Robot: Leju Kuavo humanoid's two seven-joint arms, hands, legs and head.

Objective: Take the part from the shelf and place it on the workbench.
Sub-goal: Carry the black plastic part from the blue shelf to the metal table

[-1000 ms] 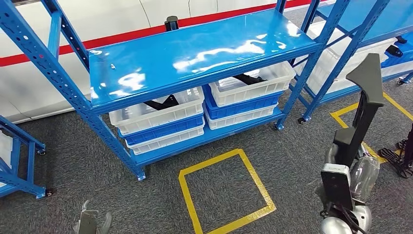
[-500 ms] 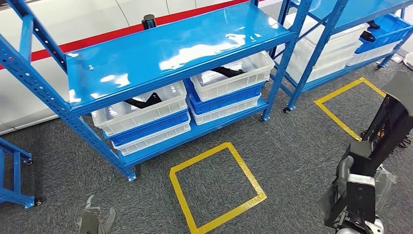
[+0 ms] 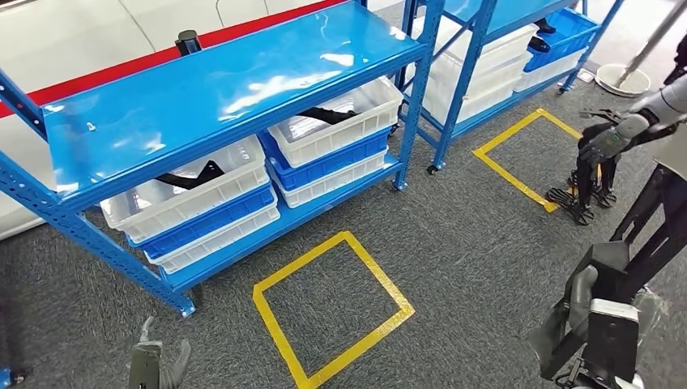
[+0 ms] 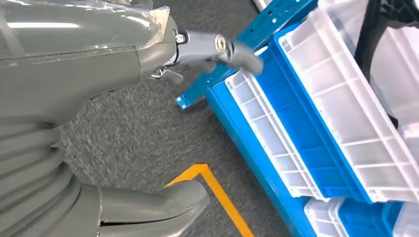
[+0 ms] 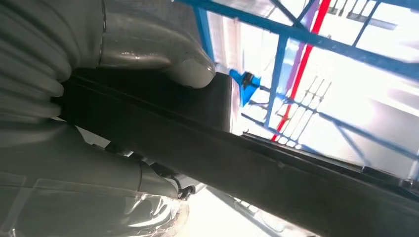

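Grey carpet (image 3: 486, 243), unlabelled black part (image 3: 648, 235)

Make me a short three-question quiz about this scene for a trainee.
1. True or false: the right robot hand holds a black part.
2. The yellow square is marked on: A) the shelf top, B) the carpet, C) a bin.
3. Fill in: in the nearest rack, a blue bin sits between two ____ bins.

Key: 1 true; 2 B; 3 white.
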